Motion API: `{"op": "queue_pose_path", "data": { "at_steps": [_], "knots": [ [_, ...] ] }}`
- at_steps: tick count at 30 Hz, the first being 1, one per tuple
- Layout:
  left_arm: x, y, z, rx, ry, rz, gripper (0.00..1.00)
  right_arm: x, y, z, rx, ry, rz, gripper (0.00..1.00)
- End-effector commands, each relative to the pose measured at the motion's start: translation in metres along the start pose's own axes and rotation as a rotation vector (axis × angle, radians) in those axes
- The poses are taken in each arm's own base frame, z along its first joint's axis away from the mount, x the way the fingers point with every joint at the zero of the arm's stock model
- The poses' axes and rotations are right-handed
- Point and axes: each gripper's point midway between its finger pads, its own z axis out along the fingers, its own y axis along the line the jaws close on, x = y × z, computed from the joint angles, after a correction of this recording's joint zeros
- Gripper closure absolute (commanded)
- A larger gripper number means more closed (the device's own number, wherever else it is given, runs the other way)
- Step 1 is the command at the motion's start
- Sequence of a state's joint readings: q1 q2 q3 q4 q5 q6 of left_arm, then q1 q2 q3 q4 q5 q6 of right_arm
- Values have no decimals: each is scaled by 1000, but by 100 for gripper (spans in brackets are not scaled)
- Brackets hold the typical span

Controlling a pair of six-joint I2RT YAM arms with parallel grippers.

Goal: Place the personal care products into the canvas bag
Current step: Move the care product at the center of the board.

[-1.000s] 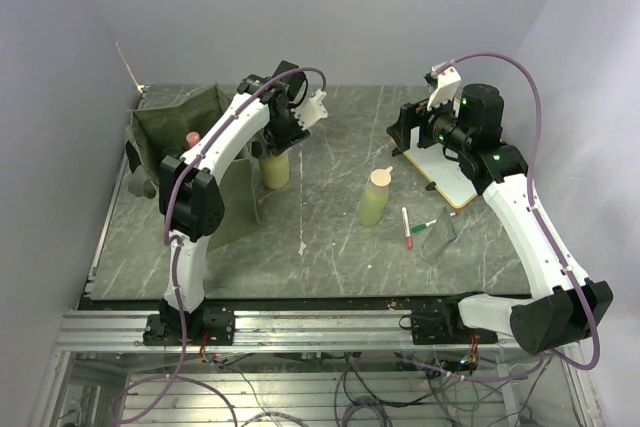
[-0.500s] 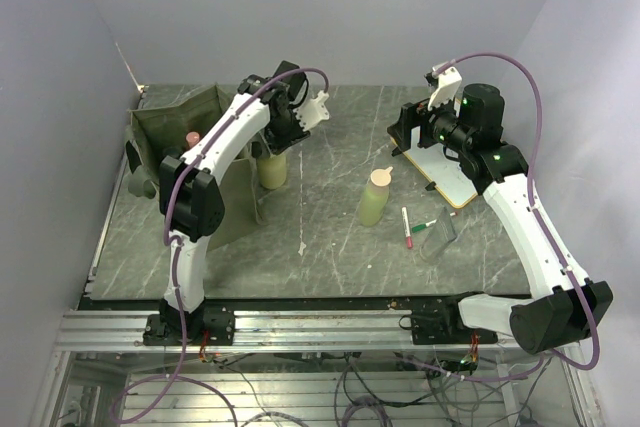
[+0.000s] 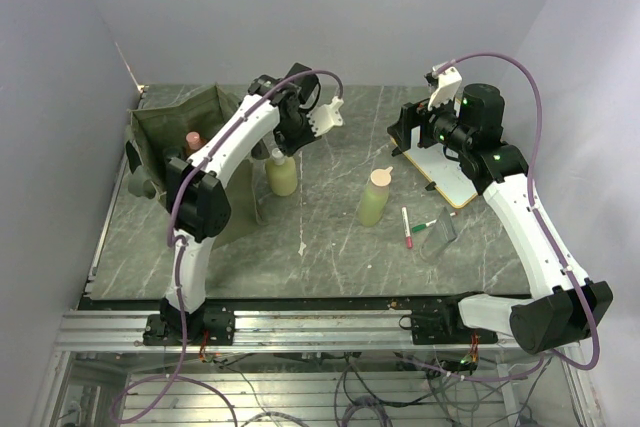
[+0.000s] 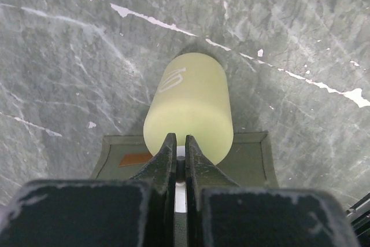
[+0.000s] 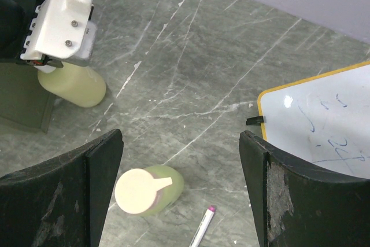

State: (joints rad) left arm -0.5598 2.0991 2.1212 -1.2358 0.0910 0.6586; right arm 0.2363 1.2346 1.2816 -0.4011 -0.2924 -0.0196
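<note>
A: State of the left gripper (image 4: 180,144)?

B: Closed next to the white cap of the yellow bottle (image 4: 188,102), jaws touching each other.

A: And where, counted from the bag (image 3: 168,129)?

B: Just beside its right wall, on the outside. Impossible to tell whether lifted or resting on the table (image 3: 330,247). Looks a little tilted from the right wrist view.

A: Anything inside the bag already?

B: Yes, a pink-topped bottle (image 3: 192,138), showing only its top through the open mouth of the bag.

A: Other bottles outside?

B: One green bottle (image 3: 372,205) with a beige cap, standing upright, well to the right of the bag and beyond the yellow one.

A: And the right gripper (image 5: 180,140)?

B: Spread wide, with nothing between the jaws. Hangs far to the right of the bag, above the edge of the whiteboard (image 3: 452,175) that faces the bag.

A: What else on that side?

B: A red pen (image 3: 407,229) and a green pen (image 3: 424,225), lying close together on the table, farther from the bag than the green bottle.
</note>
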Motion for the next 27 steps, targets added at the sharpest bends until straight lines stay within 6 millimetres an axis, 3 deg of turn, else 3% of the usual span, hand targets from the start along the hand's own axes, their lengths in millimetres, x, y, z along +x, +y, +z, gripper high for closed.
{"op": "queue_pose_path", "data": {
  "at_steps": [1,19,27],
  "knots": [
    [-28,-2,-19,4,-103,10,93,-6,-4,-4,13,-28,-13,18],
    [-64,-60,-7,101,-105,122,89,-5,-9,-8,33,-29,-15,18],
    [-71,-57,-7,71,-107,136,83,-5,-10,-6,32,-28,-13,18]
  ]
}}
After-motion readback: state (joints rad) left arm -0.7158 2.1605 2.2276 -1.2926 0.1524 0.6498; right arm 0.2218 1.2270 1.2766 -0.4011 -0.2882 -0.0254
